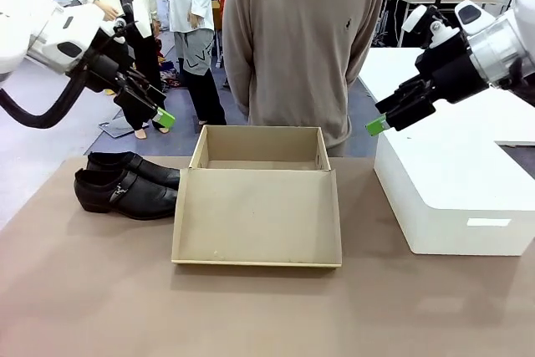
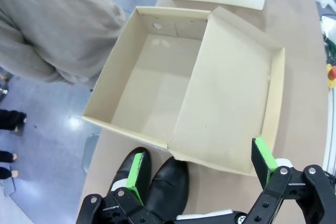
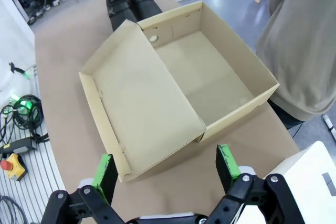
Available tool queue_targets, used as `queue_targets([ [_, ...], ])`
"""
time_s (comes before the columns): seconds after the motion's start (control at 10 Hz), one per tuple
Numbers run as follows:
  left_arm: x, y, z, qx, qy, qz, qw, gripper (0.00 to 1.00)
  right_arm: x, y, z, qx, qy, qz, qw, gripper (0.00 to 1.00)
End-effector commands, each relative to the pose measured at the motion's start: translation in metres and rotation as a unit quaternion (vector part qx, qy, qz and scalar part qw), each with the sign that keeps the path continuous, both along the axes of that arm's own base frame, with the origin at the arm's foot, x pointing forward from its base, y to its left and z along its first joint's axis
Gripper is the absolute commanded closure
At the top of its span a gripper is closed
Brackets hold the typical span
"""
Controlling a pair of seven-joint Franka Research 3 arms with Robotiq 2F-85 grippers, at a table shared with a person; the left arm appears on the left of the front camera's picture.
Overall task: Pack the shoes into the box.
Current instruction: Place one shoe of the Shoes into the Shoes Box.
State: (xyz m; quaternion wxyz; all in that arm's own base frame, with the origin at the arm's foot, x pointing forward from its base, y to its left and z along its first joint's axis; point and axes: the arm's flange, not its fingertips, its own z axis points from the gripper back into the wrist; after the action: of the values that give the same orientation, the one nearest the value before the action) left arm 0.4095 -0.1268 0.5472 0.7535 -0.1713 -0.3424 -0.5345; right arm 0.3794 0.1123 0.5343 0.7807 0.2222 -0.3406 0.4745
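Hanging with jaws apart, left gripper point(image 1: 164, 116) and right gripper point(image 1: 375, 126) are shown; glossy shoes point(image 1: 125, 190), at nine o'clock of the box point(image 1: 259, 216), may be dropped.

Bright even light, soft shadows, sharp frames

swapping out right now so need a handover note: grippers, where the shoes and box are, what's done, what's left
Left gripper: open, empty, raised above the black dress shoes.
Right gripper: open, empty, raised by the white box.
Shoes: side by side on the table, left of the shoebox.
Shoebox: empty, lid folded open toward the robot.
Done: nothing packed.
Left: both shoes in, lid shut.
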Motion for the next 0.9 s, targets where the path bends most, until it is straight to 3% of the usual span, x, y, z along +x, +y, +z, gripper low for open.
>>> queue_targets([
  [0.0,0.0025,0.0015,0.0003,-0.005,-0.006,-0.012,1.000,0.00,0.0071,0.0016,0.0059,0.000,-0.015,0.014,1.000,0.00],
  [0.8,-0.0001,-0.0008,0.0003,0.001,-0.001,0.001,1.000,0.00,0.0018,0.0030,0.0099,-0.008,-0.006,-0.002,1.000,0.00],
])
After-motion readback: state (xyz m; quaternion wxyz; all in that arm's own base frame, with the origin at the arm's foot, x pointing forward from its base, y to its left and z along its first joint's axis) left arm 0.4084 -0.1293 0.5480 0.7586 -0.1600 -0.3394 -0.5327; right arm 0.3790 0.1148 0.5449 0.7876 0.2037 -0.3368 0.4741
